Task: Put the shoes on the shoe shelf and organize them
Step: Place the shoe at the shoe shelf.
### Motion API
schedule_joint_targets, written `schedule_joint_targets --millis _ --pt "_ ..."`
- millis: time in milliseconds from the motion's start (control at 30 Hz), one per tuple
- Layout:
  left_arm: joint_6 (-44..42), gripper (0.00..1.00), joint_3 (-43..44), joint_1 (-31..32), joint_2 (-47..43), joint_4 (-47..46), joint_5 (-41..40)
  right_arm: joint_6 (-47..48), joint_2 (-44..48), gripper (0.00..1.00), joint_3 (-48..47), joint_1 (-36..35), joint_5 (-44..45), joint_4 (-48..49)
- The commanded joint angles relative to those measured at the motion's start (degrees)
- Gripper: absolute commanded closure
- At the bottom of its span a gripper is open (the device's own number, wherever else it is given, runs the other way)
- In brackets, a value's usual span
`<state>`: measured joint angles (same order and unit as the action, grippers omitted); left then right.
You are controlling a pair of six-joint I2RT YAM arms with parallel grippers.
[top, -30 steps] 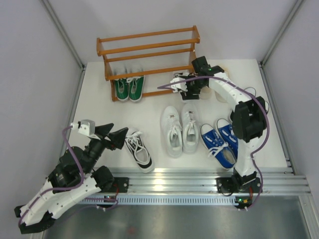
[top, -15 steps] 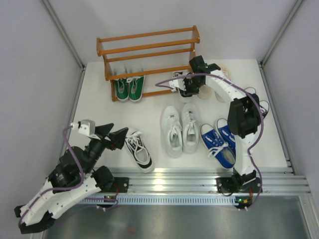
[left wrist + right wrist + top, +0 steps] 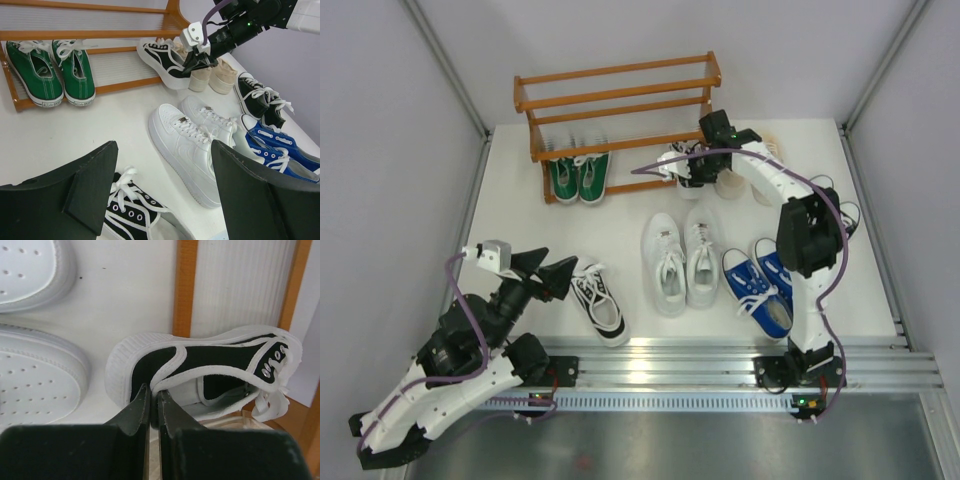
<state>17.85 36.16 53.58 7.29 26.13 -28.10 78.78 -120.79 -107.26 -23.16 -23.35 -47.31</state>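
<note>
Bright, even overhead light — soft faint shadows, mild glare on the metal rail (image 3: 640, 377).

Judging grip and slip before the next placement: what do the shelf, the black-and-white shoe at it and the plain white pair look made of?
Shoe shelf: orange-brown rails, looks like wood, perhaps varnished.
Black-and-white shoe: matte black upper, probably canvas; white trim; ribbed sole edge, likely rubber.
White pair: smooth upper with perforated toes, leather or synthetic, cannot tell.
</note>
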Motion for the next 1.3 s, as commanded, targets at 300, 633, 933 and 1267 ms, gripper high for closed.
schedule_joint_targets --millis 300,633,933,1267 --pt "-0.97 0.2 0.05 -0.23 1.5 -1.17 0.5 3.13 0.13 1.0 -6.27 -1.36 5.07 12.33" --pt "-1.15 0.2 0.05 -0.23 2.47 -1.17 0.59 4.54 -4.89 1.0 -8.05 -1.54 7.36 13.65" --pt "-1.15 0.2 0.05 -0.23 2.73 -1.17 0.76 4.45 -5.16 0.73 -6.47 -1.54 8.76 15.23" --pt "-0.71 0.19 0.05 -0.23 2.99 -1.17 0.24 1.47 6.95 0.32 3.8 -1.54 5.0 16.47"
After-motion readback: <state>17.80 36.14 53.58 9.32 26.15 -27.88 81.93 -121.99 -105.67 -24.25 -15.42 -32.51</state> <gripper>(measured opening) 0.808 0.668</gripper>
